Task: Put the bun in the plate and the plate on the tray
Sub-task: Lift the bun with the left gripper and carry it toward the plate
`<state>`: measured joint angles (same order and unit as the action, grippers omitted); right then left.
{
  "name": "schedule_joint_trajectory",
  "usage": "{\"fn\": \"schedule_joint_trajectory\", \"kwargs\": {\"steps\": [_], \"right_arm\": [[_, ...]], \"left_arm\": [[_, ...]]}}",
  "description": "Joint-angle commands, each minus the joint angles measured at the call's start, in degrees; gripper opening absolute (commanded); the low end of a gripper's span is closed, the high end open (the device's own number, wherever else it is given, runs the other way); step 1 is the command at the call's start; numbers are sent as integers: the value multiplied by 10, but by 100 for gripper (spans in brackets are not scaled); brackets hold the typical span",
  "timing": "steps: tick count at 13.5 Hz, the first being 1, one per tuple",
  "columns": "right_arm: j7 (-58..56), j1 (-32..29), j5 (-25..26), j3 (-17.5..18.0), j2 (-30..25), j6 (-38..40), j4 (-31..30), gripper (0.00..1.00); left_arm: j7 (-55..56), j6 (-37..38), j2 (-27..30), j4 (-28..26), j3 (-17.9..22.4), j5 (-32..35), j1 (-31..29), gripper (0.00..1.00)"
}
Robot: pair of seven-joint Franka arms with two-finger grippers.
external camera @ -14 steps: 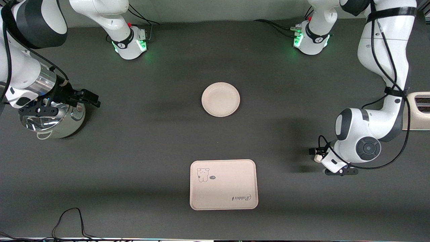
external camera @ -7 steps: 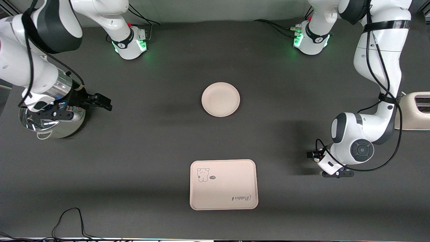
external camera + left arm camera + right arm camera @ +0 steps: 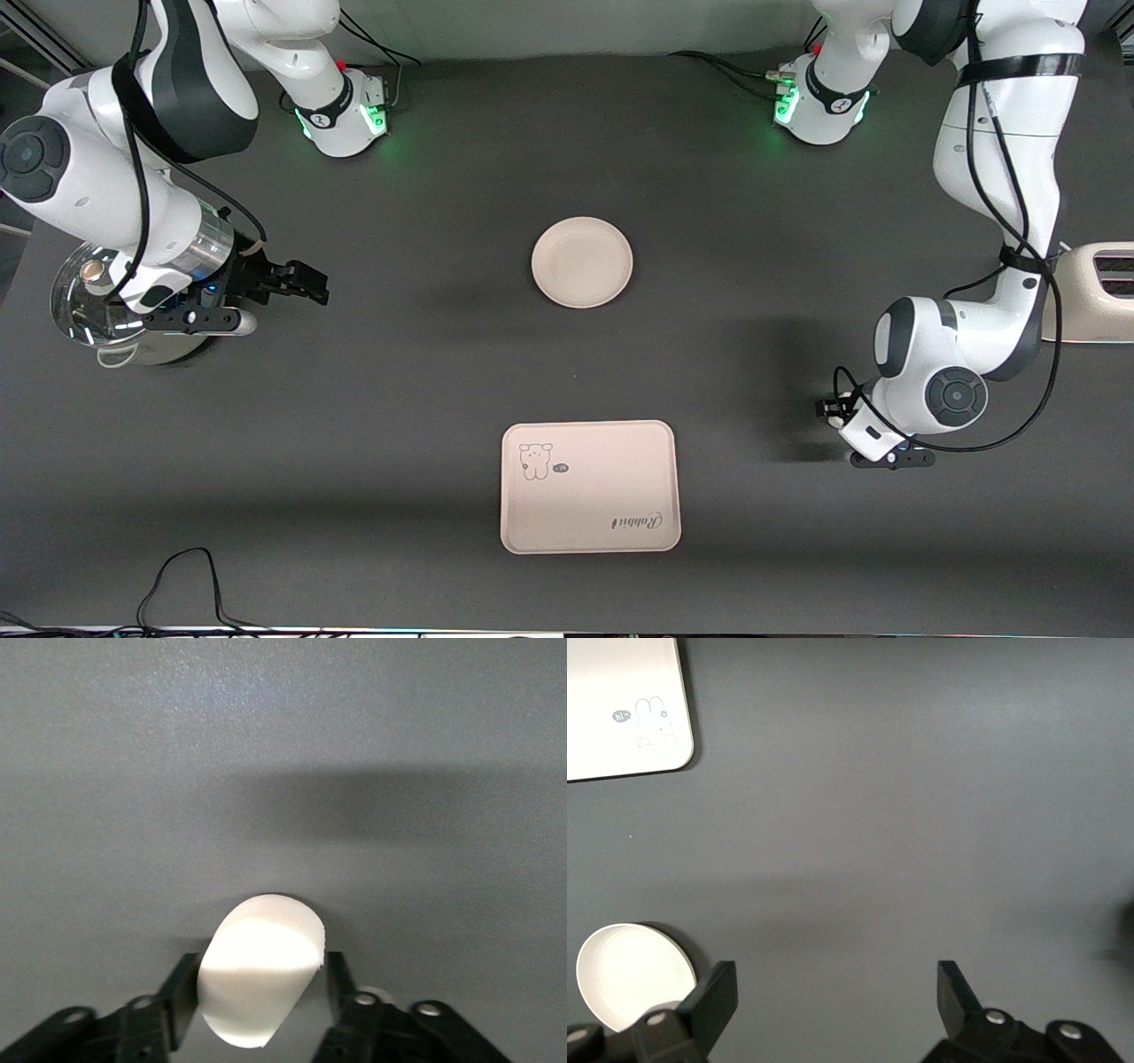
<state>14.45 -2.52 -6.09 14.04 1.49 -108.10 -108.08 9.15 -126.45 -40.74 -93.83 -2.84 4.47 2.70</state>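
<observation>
The bun [image 3: 257,992], a small off-white lump, sits between the fingers of my left gripper [image 3: 260,979], which is closing on it. In the front view this gripper [image 3: 830,411] is low over bare table at the left arm's end, beside the tray. The plate [image 3: 582,262] lies empty at the table's middle. The tray [image 3: 591,486], with its animal drawing and "Rabbit" lettering, lies empty nearer the front camera. My right gripper [image 3: 312,290] is open and empty, over bare table beside the cream pot. The right wrist view shows its gripper [image 3: 837,992], the plate [image 3: 633,974] and the tray [image 3: 625,709].
A cream pot with a lid [image 3: 106,319] stands at the right arm's end, partly under that arm. A cream toaster [image 3: 1099,292] stands at the left arm's end. A black cable [image 3: 177,576] lies at the table's front edge.
My right arm has swung off the cream pot toward the table's middle, its gripper still open. My left gripper has shifted only slightly, and is closing on the bun.
</observation>
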Motion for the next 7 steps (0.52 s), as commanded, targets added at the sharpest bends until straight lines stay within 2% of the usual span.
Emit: {"fn": "schedule_joint_trajectory", "kwargs": {"steps": [1, 3, 4, 7], "right_arm": [[14, 4, -11, -1, -2, -10, -1, 100], [14, 4, -28, -1, -2, -12, -1, 100], [14, 4, -44, -2, -2, -12, -1, 100], [16, 4, -49, -2, -2, -13, -1, 100]], "left_arm": [[-6, -3, -3, 5, 2, 7, 3, 25], [-6, 1, 0, 6, 2, 7, 4, 19], [-6, 8, 3, 7, 2, 7, 5, 19], [-4, 39, 34, 10, 2, 10, 9, 19]]}}
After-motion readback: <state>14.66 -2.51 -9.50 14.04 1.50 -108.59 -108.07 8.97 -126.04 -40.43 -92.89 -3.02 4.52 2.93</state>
